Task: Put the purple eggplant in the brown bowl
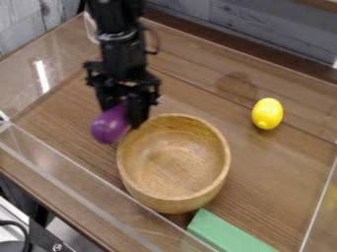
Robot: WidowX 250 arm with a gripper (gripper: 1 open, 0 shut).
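- Black robot gripper points straight down from a black arm that enters from the top of the view.
- Its jaws are clenched on the small glossy purple toy eggplant, gripping the upper part; the rounded lower end hangs free below the fingers.
- Eggplant is off the tabletop, tilted slightly, with its lower end toward the left of the view.
- It hangs just beside the upper-left outer rim of the large round light-brown wooden bowl; not inside the bowl, not over the opening. Can't tell if it touches the rim.
- Bowl sits upright at centre-bottom of the brown wood-grain table; thick rim, visible grain, nothing in it.
- Small yellow lemon lies on the table to the right, well apart from bowl and gripper.
- Green rectangular block lies at the bottom edge, just beside the bowl's lower-right side, partly cut off by the frame.
- Clear plastic walls enclose the work area; front-left wall runs close to the bowl, and glare along the top hides some detail.
- Gripper is closer to the bowl than to any wall.
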